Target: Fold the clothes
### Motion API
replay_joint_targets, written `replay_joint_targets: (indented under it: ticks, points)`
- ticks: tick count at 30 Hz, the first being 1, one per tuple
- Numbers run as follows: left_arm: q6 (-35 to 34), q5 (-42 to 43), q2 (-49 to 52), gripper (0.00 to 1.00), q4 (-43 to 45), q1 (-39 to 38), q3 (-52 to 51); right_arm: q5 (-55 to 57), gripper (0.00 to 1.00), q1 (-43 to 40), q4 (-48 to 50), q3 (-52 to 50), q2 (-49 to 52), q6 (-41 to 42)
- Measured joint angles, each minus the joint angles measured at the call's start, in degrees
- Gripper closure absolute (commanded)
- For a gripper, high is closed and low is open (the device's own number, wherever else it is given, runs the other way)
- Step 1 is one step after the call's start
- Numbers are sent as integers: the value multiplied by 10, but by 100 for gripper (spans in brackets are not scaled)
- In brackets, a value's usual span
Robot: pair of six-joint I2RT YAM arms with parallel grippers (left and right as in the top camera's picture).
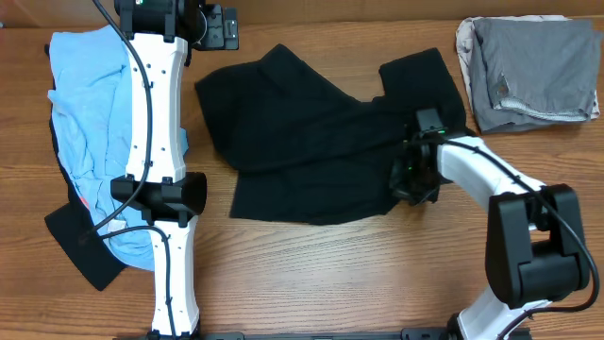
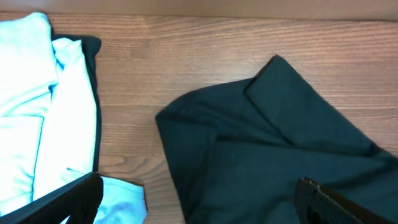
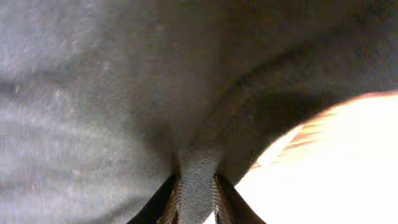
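A black garment (image 1: pixel 311 142) lies spread and rumpled across the middle of the table. My right gripper (image 1: pixel 413 179) is at its right lower edge, shut on a pinch of the black fabric (image 3: pixel 198 180), which fills the right wrist view. My left gripper (image 2: pixel 199 199) is open and empty, raised at the back of the table; its view looks down on the black garment's upper left corner (image 2: pixel 273 143) and on light blue cloth (image 2: pixel 37 118).
A pile of light blue clothes (image 1: pixel 90 113) with a dark piece (image 1: pixel 80 241) under it lies at the left. A folded grey garment (image 1: pixel 533 71) sits at the back right. The left arm (image 1: pixel 160 142) stretches along the left side.
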Motion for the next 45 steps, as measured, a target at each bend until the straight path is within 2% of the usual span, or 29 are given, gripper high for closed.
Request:
replay_joint_targets:
  ticks: [8,15,18,21,24,33,45]
  points:
    - [0,0,0,0,-12,0,-14,-15,82,-148,42,-2,0,-45]
    - [0,13,0,0,-2,0,-117,-43,82,-268,44,-4,0,-95]
    - [2,18,0,0,13,0,-168,-67,75,-287,6,5,3,-114]
    - [5,25,0,0,24,0,-221,-108,54,-290,-46,35,9,-133]
    - [15,34,0,0,33,1,-268,-154,46,-282,-91,78,10,-159]
    - [32,49,0,6,121,8,-394,-204,43,-216,-96,111,10,-185]
    - [32,50,0,11,200,-17,-423,-206,39,-201,-75,111,10,-189]
